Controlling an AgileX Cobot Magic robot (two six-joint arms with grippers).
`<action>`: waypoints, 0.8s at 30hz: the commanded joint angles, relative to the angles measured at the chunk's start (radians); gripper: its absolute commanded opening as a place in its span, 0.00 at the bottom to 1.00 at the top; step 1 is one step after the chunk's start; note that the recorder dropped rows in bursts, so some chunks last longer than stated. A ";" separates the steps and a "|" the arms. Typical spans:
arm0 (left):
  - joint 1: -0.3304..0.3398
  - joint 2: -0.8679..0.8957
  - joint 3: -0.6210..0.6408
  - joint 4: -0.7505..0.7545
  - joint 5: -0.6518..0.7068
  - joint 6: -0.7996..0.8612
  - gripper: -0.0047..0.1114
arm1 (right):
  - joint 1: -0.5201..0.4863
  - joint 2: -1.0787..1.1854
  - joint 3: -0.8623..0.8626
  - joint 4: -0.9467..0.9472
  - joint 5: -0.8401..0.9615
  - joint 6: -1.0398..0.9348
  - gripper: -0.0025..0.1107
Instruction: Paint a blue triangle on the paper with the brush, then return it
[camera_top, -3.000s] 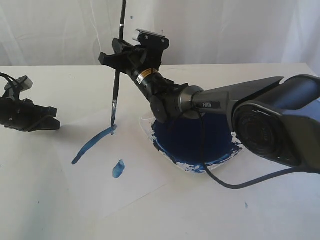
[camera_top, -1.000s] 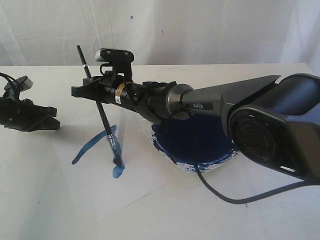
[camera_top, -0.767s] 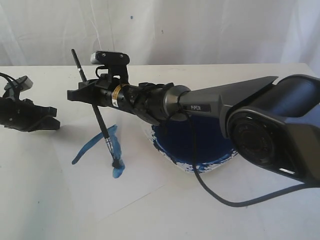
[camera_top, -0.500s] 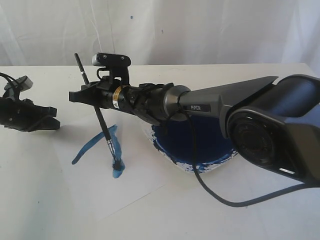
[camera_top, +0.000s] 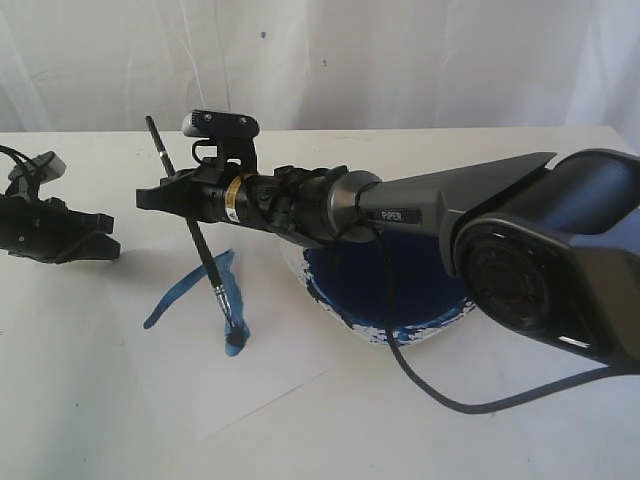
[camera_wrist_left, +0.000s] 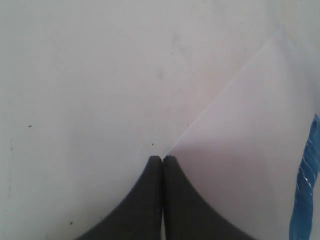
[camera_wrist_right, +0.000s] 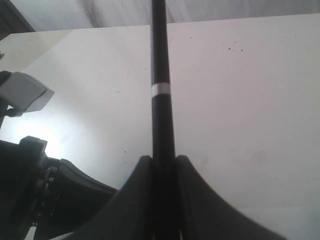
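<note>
My right tool (camera_top: 160, 196) pinches the brush (camera_top: 203, 250) on its black handle, so the bristles reach the paper (camera_top: 265, 355) and meet the lower end of a second blue stroke that joins the first at its top. The brush's long axis tilts, with the bristle end down and near-right and the handle end up and far-left. My left tool (camera_top: 95, 243), pressed together on nothing, sits at the paper's left edge on the desk (camera_top: 480, 420), probably to steady the sheet.

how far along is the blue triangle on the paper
Partway. Done: one long blue stroke lies on the paper. In hand: the right gripper is shut on the brush, whose tip meets a long second blue stroke joined to the first. Left: finishing that side, painting a third to close the triangle, and returning the brush. The left gripper sits shut at the paper's edge.
</note>
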 joint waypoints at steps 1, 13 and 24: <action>0.001 -0.003 0.012 -0.010 0.000 0.002 0.04 | 0.000 -0.010 0.004 -0.011 -0.047 0.005 0.02; 0.001 -0.003 0.012 -0.010 -0.002 0.002 0.04 | 0.000 0.021 0.004 -0.004 -0.198 0.005 0.02; 0.001 -0.003 0.012 -0.010 -0.002 0.004 0.04 | 0.000 0.046 0.004 0.045 -0.286 -0.061 0.02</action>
